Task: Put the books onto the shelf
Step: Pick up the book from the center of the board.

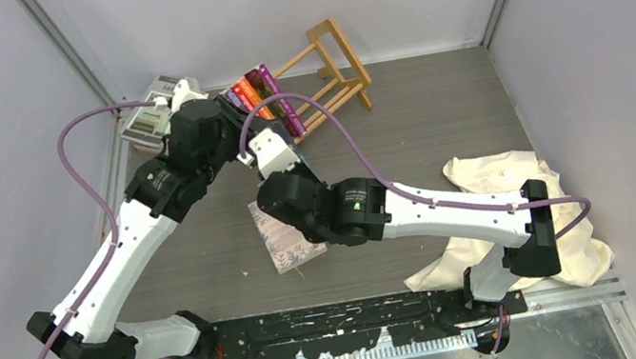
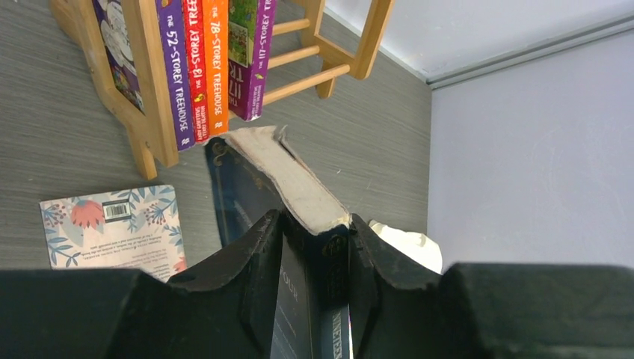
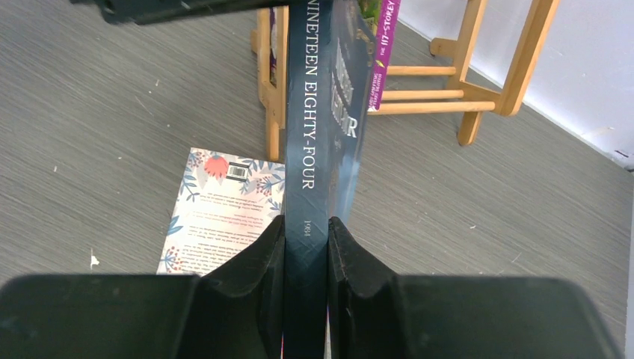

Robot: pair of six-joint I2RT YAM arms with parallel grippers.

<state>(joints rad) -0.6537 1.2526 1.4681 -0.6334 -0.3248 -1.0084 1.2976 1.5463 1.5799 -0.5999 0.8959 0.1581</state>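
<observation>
My right gripper holds one dark blue book (image 2: 284,179), "Nineteen Eighty-Four" on its spine (image 3: 306,134), upright just in front of the shelf (image 1: 340,70). My left gripper (image 2: 314,224) is letting go of its top page edge. My right gripper (image 3: 306,224) is shut on the spine's lower end. On the light-wood shelf (image 2: 149,97) stand several Treehouse paperbacks (image 2: 213,60), purple, red and orange, packed at its left end (image 1: 263,97). A pink floral book (image 1: 285,238) lies flat on the table under the right arm, back cover up (image 3: 224,202).
A cream cloth (image 1: 497,180) lies crumpled at the right, by the right arm's base. Grey and white books (image 1: 150,114) are stacked in the back left corner. The shelf's right part (image 3: 478,75) holds no books. Walls close the table on three sides.
</observation>
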